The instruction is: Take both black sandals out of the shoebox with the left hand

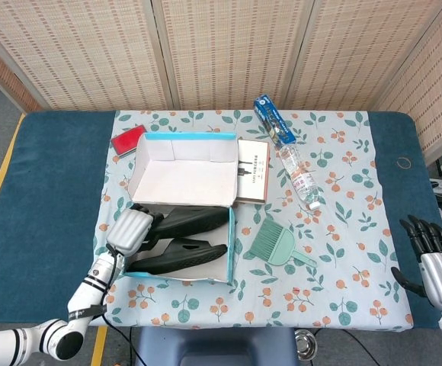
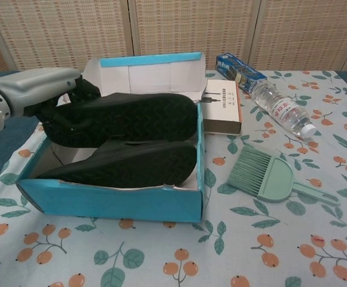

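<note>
A blue shoebox (image 1: 231, 252) (image 2: 113, 203) with its lid flipped up stands on the flowered cloth. My left hand (image 1: 132, 231) (image 2: 37, 89) grips the heel end of the upper black sandal (image 1: 190, 220) (image 2: 131, 116), which is lifted above the box rim and lies roughly level. The second black sandal (image 1: 183, 257) (image 2: 125, 162) lies in the box beneath it. My right hand (image 1: 432, 259) hangs at the table's right edge, fingers apart, holding nothing.
Right of the box lie a green hand brush (image 1: 277, 244) (image 2: 269, 174), a white book (image 1: 253, 170) (image 2: 222, 104), a water bottle (image 1: 297, 174) (image 2: 281, 110) and a blue carton (image 1: 273, 118) (image 2: 240, 67). A red item (image 1: 126, 139) sits behind the box's left corner.
</note>
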{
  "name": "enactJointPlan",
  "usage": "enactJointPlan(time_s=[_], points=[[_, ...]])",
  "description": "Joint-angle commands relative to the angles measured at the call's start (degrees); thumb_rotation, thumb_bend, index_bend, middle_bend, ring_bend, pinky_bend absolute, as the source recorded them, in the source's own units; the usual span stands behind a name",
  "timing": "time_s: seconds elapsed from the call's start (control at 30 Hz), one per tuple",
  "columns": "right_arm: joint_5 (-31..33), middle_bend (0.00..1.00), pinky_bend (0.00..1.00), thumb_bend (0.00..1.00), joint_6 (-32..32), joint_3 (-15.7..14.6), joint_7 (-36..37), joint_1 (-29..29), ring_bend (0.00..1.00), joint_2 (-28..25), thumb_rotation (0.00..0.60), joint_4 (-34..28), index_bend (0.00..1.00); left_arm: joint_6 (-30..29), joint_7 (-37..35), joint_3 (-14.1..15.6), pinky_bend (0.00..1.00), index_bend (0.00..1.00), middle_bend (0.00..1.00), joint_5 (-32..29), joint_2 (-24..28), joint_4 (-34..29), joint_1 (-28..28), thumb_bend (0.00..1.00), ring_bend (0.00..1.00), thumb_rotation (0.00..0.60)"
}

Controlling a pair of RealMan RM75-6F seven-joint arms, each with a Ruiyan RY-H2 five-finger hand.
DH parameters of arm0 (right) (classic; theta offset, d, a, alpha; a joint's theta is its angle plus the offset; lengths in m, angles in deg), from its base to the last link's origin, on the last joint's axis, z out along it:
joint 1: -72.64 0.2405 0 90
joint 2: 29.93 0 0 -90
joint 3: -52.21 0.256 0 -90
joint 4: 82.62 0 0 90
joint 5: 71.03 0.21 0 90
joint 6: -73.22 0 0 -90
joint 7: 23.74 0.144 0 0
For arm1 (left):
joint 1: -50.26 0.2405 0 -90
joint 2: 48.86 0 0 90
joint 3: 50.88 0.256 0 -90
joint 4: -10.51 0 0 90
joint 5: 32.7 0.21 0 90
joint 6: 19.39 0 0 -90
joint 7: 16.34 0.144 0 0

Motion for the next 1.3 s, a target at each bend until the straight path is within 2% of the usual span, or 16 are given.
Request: enactJointPlan(time_s=[0.03,0.27,0.33,0.43,0.5,0.6,0.7,0.87,0.97,1.07,1.23,1.27,1.3], points=[[0.0,0.0,0.0,0.19,-0.1,0.0,0.1,0.0,0.0,0.0,0.6,0.0,0.0,-6.9,-0.8,2.2,0.35,0.81,0.76,8.7,-0.9,2.1,2.7,0.76,0.47,0.6],[-0.2,0.0,0.0,0.19,0.0,-0.1,-0.5,0.0,0.0,0.1,0.6,-0.2,0.0,-11.9,-2.6,2.6,0.36,0.81,0.77,13.8,4.1,-3.1,5.8,0.76,0.49,0.6],[-0.4,0.0,0.0,0.19,0.0,-0.2,-0.6,0.0,0.0,0.1,0.6,-0.2,0.0,-14.1,-1.1,2.4,0.36,0.81,0.77,14.9,5.2,-3.0,6.9,0.76,0.49,0.6],[-0.8,0.0,0.0,0.19,-0.3,-0.4,-0.5,-0.2,0.0,-0.1,0.6,-0.4,0.0,-19.2,1.4,1.0,0.37,0.81,0.77,15.8,6.8,0.8,9.1,0.76,0.49,0.6],[-1.0,0.0,0.0,0.19,-0.6,-0.4,-0.4,-0.3,0.0,-0.2,0.6,-0.4,0.0,-22.4,1.9,-0.9,0.37,0.81,0.77,14.6,7.1,6.3,10.8,0.76,0.49,0.6],[-1.3,0.0,0.0,0.19,-1.1,-0.5,-0.2,-0.5,0.0,-0.3,0.6,-0.4,0.0,-23.4,-1.8,-3.8,0.37,0.81,0.76,9.4,6.0,17.2,12.7,0.76,0.49,0.6],[-2.0,0.0,0.0,0.19,-1.6,-0.7,-0.3,-0.7,0.0,-0.2,0.6,-0.6,0.0,-18.9,-6.2,-5.5,0.37,0.8,0.75,3.0,3.0,28.7,13.5,0.76,0.49,0.6],[-3.2,0.0,0.0,0.19,-1.8,-1.3,-1.3,-0.8,0.0,0.0,0.6,-1.1,0.0,-11.6,-10.6,-4.6,0.35,0.79,0.73,0.2,-5.2,47.6,13.1,0.74,0.49,0.6],[-3.6,0.0,0.0,0.19,-1.6,-1.6,-1.3,-0.8,0.0,-0.2,0.6,-1.3,0.0,-8.9,-12.8,-3.5,0.34,0.74,0.68,0.9,-8.9,54.3,12.7,0.7,0.47,0.6],[-3.5,0.0,0.0,0.19,-1.6,-1.6,-1.5,-0.8,0.0,-0.2,0.6,-1.4,0.0,-7.8,-14.8,-2.9,0.33,0.6,0.58,1.7,-12.3,59.1,12.6,0.63,0.42,0.6],[-3.5,0.0,0.0,0.19,-0.9,-2.0,-1.3,-0.8,0.0,-0.6,0.6,-1.7,0.0,-5.7,-15.7,-2.7,0.33,0.5,0.53,2.0,-16.9,65.6,12.6,0.62,0.39,0.6],[-3.6,0.0,0.0,0.19,-0.9,-2.1,-1.1,-0.8,0.0,-0.8,0.6,-1.8,0.0,-5.4,-15.7,-2.7,0.33,0.47,0.5,1.9,-17.6,66.5,12.7,0.61,0.37,0.6],[-3.8,0.0,0.0,0.19,-1.0,-2.2,-0.9,-0.8,0.0,-0.9,0.6,-1.9,0.0,-4.1,-15.9,-2.8,0.32,0.36,0.42,1.5,-18.3,67.1,13.0,0.59,0.32,0.6]])
